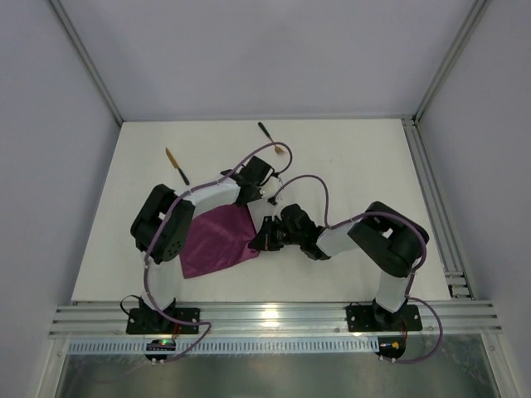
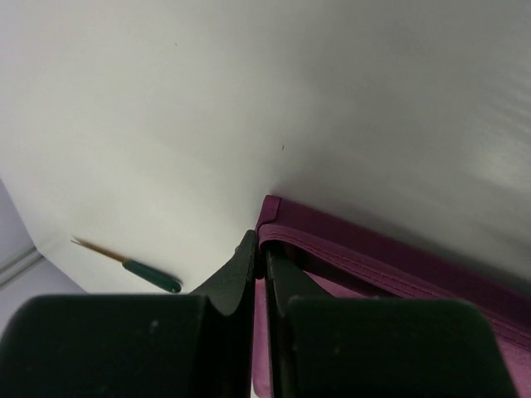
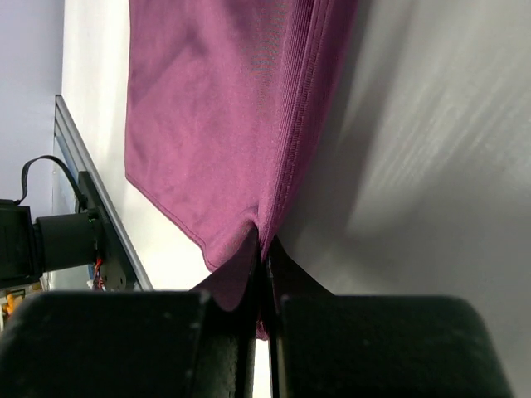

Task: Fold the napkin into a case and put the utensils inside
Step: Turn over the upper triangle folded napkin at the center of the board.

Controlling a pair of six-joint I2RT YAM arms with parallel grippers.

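The napkin (image 1: 217, 242) lies on the table (image 1: 357, 166) near its near edge, left of centre, between the two arms. It is a plain magenta-purple cloth spread as a slanted four-sided shape, with its left part hidden under the left forearm. Along its right side the wrist views show stitched hems stacked in more than one layer, so the cloth is doubled there.

The left claw (image 1: 249, 202) sits at the napkin's far right corner. In the left wrist view its two dark fingers are pressed together with the hem of the napkin pinched between their tips. The right claw (image 1: 256, 242) sits at the napkin's near right corner, just near of the left claw. In the right wrist view its fingers are likewise closed tight on the cloth's edge, and the fabric stretches away from the tips in a smooth sheet.

The knife (image 1: 177, 166) lies flat on the table, far and left of the napkin and well apart from it, gold blade pointing far-left and black handle toward the left arm. The fork (image 1: 270, 137) lies farther back, nearer the table's centre, with its black handle at the far end and its gold head toward the near right, where a cable of the left arm crosses it. Both are outside the cloth.
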